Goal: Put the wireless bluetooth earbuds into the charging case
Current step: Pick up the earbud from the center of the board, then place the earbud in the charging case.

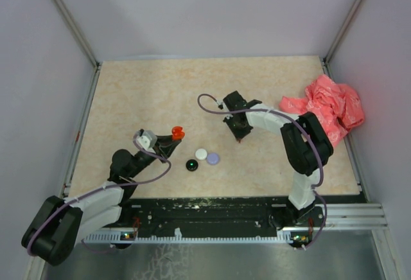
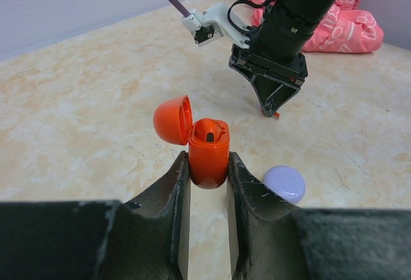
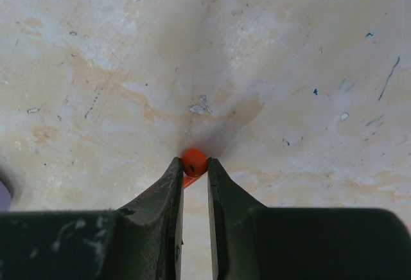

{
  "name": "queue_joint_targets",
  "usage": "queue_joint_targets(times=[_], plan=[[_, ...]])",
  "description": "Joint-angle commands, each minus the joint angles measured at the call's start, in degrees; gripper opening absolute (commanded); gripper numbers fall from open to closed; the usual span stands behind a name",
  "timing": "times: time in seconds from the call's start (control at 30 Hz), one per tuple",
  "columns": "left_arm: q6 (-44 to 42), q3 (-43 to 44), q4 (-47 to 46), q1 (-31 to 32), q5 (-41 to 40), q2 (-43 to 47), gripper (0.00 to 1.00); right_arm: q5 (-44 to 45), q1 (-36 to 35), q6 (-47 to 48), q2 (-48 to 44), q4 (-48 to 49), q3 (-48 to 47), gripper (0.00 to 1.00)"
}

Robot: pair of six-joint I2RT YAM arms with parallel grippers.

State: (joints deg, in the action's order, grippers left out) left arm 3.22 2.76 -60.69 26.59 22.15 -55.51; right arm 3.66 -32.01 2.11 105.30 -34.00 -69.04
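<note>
My left gripper (image 2: 209, 166) is shut on the orange-red charging case (image 2: 209, 155), which it holds upright with the lid flipped open to the left. The case also shows from above (image 1: 178, 131), with the left gripper (image 1: 172, 140) just below it. My right gripper (image 3: 194, 164) is shut on a small red earbud (image 3: 194, 161) at its fingertips, close over the tabletop. Seen from above, the right gripper (image 1: 239, 135) points down, to the right of the case and apart from it. The left wrist view has the right gripper (image 2: 273, 108) beyond the case.
Three coin-sized discs lie between the arms: white (image 1: 201, 154), lilac (image 1: 213, 158) and black (image 1: 191, 164). The lilac disc (image 2: 284, 184) sits right of my left fingers. A crumpled pink-red bag (image 1: 329, 108) lies at the table's right edge.
</note>
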Motion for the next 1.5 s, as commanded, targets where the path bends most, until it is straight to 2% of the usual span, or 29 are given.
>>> queue_joint_targets(times=[0.0, 0.47, 0.63, 0.8, 1.13, 1.47], plan=[[0.9, 0.7, -4.1, -0.3, 2.2, 0.4, 0.00, 3.0, -0.9, -0.7, -6.5, -1.2, -0.4, 0.11], [-1.1, -1.2, -17.0, -0.3, 7.0, 0.6, 0.00, 24.1, -17.3, -3.2, -20.3, 0.5, -6.4, 0.10], [-1.6, -1.8, -25.6, -0.3, 8.3, -1.7, 0.00, 30.4, -24.3, -1.5, -24.3, 4.8, -7.4, 0.10], [-2.2, -0.4, -29.4, -0.3, 8.3, -3.9, 0.00, 36.5, -31.8, 2.9, -27.3, 11.0, -7.3, 0.10], [-0.3, 2.0, -32.4, -0.2, 9.3, -5.7, 0.00, 38.8, -43.0, 13.9, -31.5, 28.7, -2.7, 0.09], [6.4, 2.0, -36.9, -0.3, 10.1, -6.2, 0.00, 32.1, -44.4, 16.8, -32.4, 39.0, 2.1, 0.09]])
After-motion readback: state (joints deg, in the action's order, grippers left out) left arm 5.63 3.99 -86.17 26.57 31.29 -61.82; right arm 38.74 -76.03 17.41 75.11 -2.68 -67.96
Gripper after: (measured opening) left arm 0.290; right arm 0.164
